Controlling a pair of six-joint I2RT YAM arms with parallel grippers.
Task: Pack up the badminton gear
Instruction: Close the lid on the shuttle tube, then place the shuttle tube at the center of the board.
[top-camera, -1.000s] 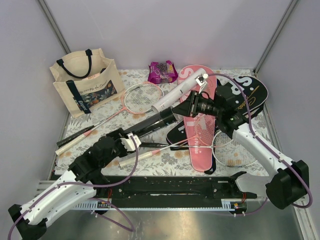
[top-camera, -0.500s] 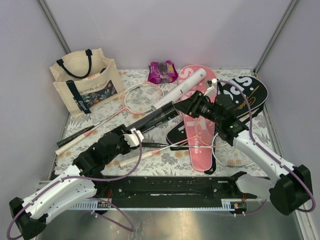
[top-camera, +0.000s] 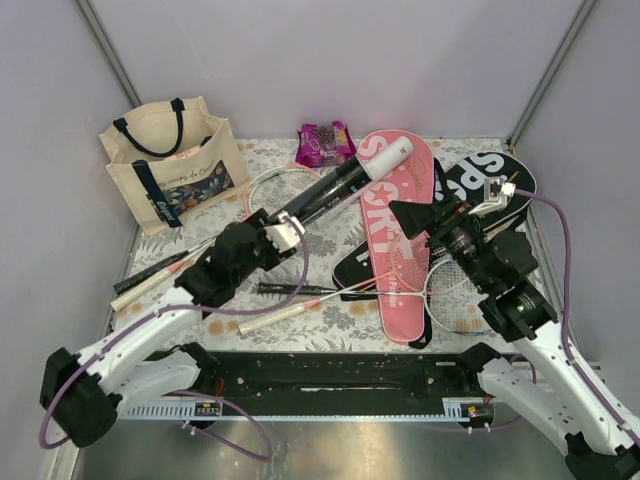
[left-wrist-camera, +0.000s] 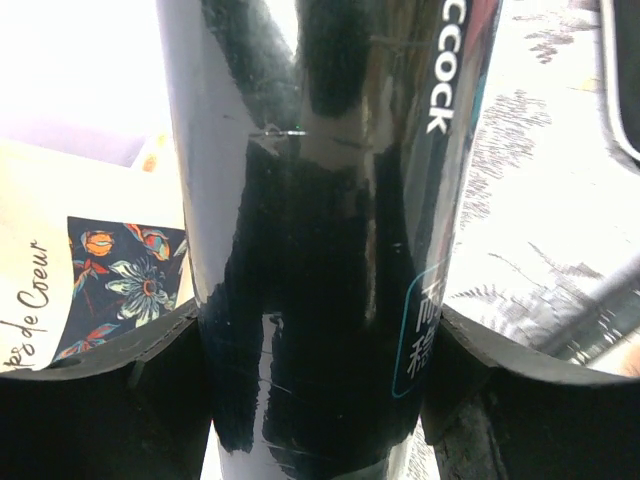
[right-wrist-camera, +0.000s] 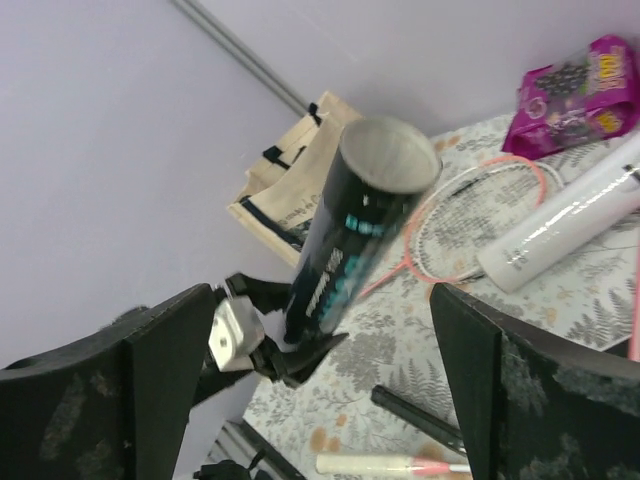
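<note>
**Placing the black tube (top-camera: 330, 192).** The left gripper (top-camera: 283, 222) clamps the tube near its lower end and holds it raised and tilted over the middle of the table (top-camera: 350, 318), with its upper end toward the back right corner. The right gripper (top-camera: 425, 212) stands spread wide and empty, apart from the tube. The white tube (top-camera: 388, 157) lies near the back edge, with one end over the pink cover (top-camera: 400, 250). The next move probably calls for laying the black tube at the back of the table, near the white tube.
</note>
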